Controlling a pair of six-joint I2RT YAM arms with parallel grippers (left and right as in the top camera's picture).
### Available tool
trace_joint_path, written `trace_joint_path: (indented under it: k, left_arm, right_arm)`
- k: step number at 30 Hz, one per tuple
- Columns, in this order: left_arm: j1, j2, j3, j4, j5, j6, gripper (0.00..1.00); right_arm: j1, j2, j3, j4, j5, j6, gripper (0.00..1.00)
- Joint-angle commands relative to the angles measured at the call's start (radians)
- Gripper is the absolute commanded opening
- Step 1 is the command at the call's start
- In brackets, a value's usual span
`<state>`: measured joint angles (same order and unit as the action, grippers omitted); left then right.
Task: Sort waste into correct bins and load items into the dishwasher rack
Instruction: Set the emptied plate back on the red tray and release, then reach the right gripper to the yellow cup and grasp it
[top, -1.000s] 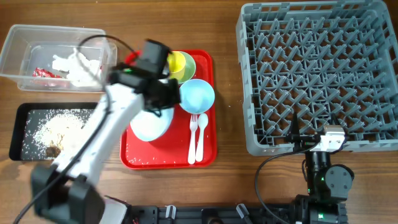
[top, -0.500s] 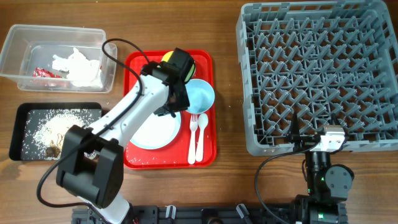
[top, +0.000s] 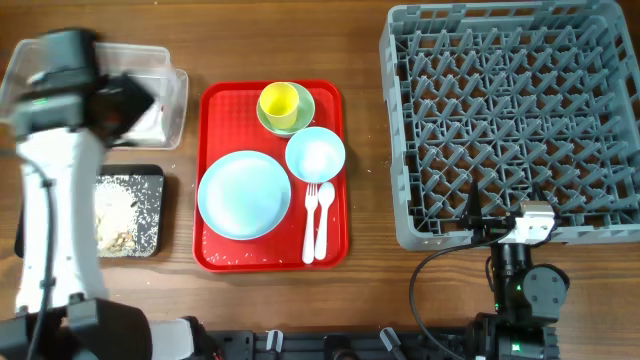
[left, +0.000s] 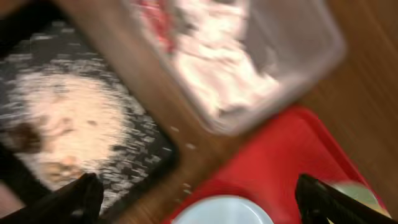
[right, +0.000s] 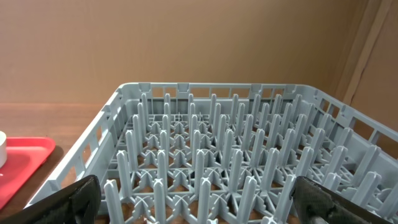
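Observation:
My left gripper (top: 125, 100) hangs open and empty above the clear tub (top: 172, 82); its wrist view is blurred. In that tub lie white napkins (left: 217, 68) and a red wrapper (left: 155, 18). Rice and brown scraps (left: 56, 124) cover the black tray (top: 150, 215). On the red tray sit the light-blue plate (top: 245, 195), the light-blue bowl (top: 316, 155), a yellow cup (top: 279, 100) inside the pale-green bowl (top: 300, 115), and the white fork and spoon (top: 316, 215). My right gripper (right: 202, 199) stands open at the front edge of the grey rack (top: 510, 120).
The red serving tray (top: 335, 240) lies between the bins and the rack. The right arm's base and cable (top: 520, 285) sit at the table's front edge below the rack. Bare wood shows between tray and rack.
My left gripper let go of the plate, which now lies flat on the red tray, opened wide and swung left to above the clear tub. The right arm has not moved.

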<state>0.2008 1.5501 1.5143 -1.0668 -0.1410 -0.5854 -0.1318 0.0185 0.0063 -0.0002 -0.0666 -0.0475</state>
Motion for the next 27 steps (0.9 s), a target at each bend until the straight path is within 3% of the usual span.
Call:
trace_joint_path:
  k: [1, 4, 10, 13, 16, 19, 24, 27]
  left_arm:
    - [0.208, 0.006, 0.003, -0.042, 0.119, 0.001, 1.00]
    - [0.304, 0.006, 0.003, -0.049, 0.195, 0.001, 1.00]
    - [0.375, 0.006, 0.003, -0.053, 0.197, 0.001, 1.00]
    - [0.375, 0.006, 0.003, -0.053, 0.197, 0.001, 1.00]
    - [0.375, 0.006, 0.003, -0.053, 0.197, 0.001, 1.00]
    - [0.375, 0.006, 0.003, -0.053, 0.197, 0.001, 1.00]
    - [0.375, 0.006, 0.003, -0.053, 0.197, 0.001, 1.00]
    - [0.375, 0.006, 0.003, -0.053, 0.197, 0.001, 1.00]
  right_arm:
    - [-0.004, -0.005, -0.001, 0.002, 0.009, -0.005, 1.00]
    - [-0.004, -0.005, -0.001, 0.002, 0.009, -0.005, 1.00]
    - [-0.004, -0.005, -0.001, 0.070, -0.080, 0.063, 1.00]
    - [-0.004, -0.005, -0.001, 0.256, -0.277, 0.341, 1.00]
    - [-0.004, -0.005, -0.001, 0.511, -0.246, 0.669, 1.00]
    - [-0.004, 0.034, 0.002, 0.788, -0.085, 0.909, 1.00]
    - [-0.004, 0.250, 0.168, 0.905, -0.077, 0.882, 1.00]
    - [-0.003, 0.515, 0.398, 0.908, -0.293, 0.806, 1.00]
